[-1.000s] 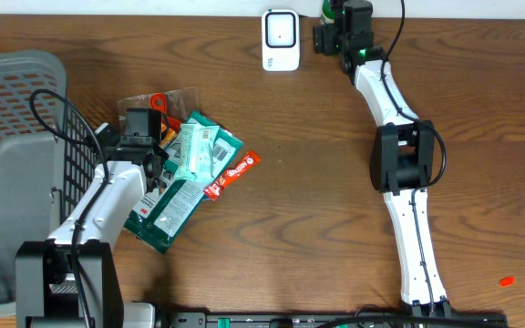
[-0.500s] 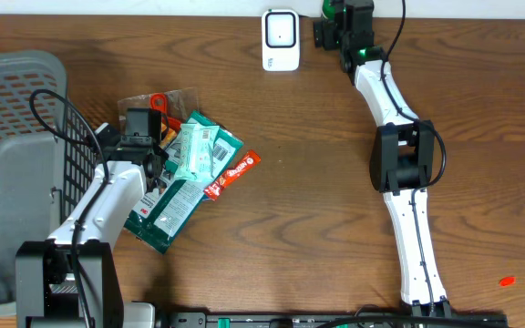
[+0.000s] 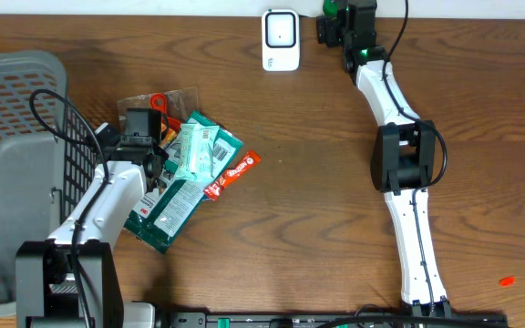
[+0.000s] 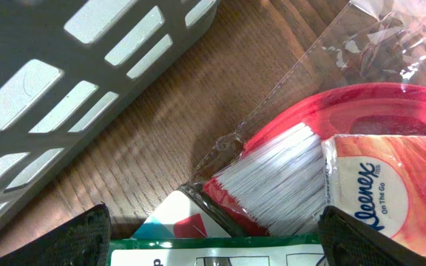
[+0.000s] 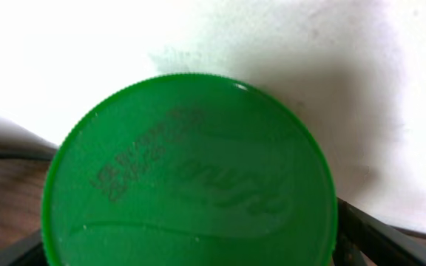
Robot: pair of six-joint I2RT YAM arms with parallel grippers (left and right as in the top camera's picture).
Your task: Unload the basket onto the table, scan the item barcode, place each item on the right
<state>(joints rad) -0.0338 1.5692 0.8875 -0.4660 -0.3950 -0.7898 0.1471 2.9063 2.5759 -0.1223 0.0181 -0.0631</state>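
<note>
A heap of packets lies at the table's left: green packets (image 3: 194,155), a red snack bar (image 3: 235,171), and a clear pack with a red brush (image 4: 287,177) beside a Kleenex pack (image 4: 390,192). My left gripper (image 3: 140,120) hovers low over this heap, open, its fingers (image 4: 80,236) apart above a green packet with nothing between them. The white scanner (image 3: 281,39) stands at the far edge. Just right of it, my right gripper (image 3: 333,16) is at a green-lidded item (image 3: 327,8). The round green lid (image 5: 191,170) fills the gap between the open jaws.
A grey plastic basket (image 3: 16,137) takes up the left side, close to the left arm; its slotted wall (image 4: 65,89) is right beside the heap. A black cable loops over it. A white wall backs the green lid. A small red scrap (image 3: 507,281) lies at the front right.
The right gripper has edged slightly farther back at the far edge and its jaws have narrowed a little around the green lid. The left arm and the heap have not moved.
</note>
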